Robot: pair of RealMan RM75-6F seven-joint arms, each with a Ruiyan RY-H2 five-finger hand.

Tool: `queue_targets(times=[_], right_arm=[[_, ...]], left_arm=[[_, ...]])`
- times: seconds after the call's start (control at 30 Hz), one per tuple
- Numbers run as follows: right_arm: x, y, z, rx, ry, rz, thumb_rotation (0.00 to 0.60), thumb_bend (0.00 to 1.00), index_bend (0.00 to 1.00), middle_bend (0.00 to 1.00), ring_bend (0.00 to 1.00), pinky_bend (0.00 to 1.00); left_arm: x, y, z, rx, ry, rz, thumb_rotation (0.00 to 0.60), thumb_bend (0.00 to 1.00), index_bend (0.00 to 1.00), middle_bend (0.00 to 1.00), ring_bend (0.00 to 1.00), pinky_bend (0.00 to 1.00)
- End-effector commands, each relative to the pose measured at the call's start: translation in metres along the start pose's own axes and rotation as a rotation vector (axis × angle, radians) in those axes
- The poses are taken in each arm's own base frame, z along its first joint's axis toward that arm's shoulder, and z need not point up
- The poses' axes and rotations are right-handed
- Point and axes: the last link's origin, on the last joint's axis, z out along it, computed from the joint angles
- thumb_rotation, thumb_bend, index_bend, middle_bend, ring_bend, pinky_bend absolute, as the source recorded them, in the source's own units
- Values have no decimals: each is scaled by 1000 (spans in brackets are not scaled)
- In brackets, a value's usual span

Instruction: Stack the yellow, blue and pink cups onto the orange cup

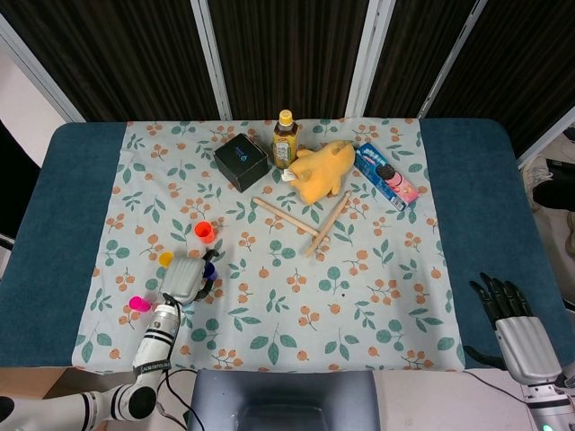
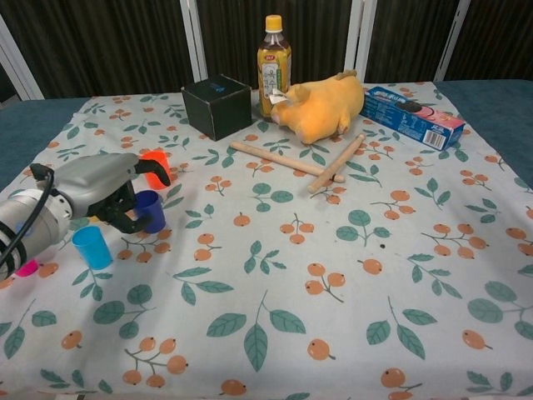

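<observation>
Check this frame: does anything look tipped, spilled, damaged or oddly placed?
Nothing looks spilled or damaged. The orange plastic cup, light blue plastic cup and amber tea bottle stand upright. The yellow plush toy lies on its side, and two wooden sticks lie crossed. The left hand is closing around the dark blue plastic cup.

Bright, even light; sharp, soft-shadowed.

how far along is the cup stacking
Nothing is stacked yet: the orange cup stands empty. In hand: the left robot hand closes around the dark blue cup, still on the cloth. Left: that cup, the yellow cup and the pink cup. The right robot hand idles open.
</observation>
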Motion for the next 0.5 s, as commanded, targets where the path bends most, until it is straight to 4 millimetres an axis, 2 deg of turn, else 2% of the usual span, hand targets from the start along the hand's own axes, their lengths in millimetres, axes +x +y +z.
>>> queue_targets(times=[0.03,0.5], right_arm=[[0,0,0,0,0,0,600,107,0,0,0,0],[0,0,0,-1,1,-2,600,107,0,0,0,0]], left_arm=[[1,-3,0,9,-1,10,600,378,298,1000,1000,1000],[2,-13,0,26,-18,39,600,377,395,1000,1000,1000]])
